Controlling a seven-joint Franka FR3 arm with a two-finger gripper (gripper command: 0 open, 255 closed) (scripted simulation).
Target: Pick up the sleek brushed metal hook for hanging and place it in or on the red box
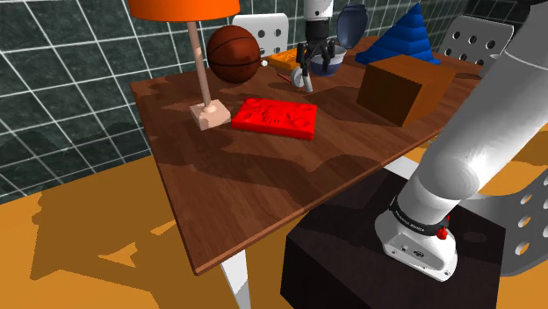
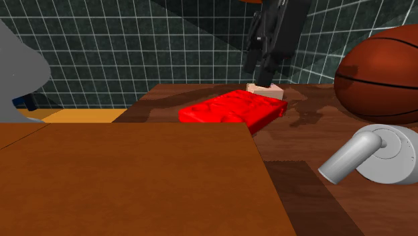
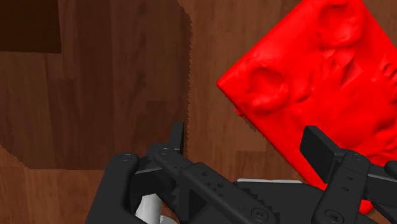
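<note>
The red box (image 1: 274,117) is flat with a bumpy top and lies on the wooden table beside the lamp foot. It shows again in the second exterior view (image 2: 234,108) and beyond the fingers in the wrist view (image 3: 312,70). The hook (image 2: 365,155) is a grey metal peg on a round plate; it lies on the table near the basketball. In the shoulder view the hook (image 1: 301,79) sits at the far side of the table. My gripper (image 1: 314,63) hangs open above the table close to the hook, with nothing between its fingers (image 3: 318,149). From the second exterior view the gripper (image 2: 262,72) is raised over the red box's far end.
A lamp with an orange shade stands on a pale foot (image 1: 211,114). A basketball (image 1: 233,54) rests behind it. A brown box (image 1: 404,88), a blue ribbed cone (image 1: 408,35), a dark blue vessel (image 1: 351,22) and an orange block (image 1: 285,60) crowd the table's far end. White chairs stand behind.
</note>
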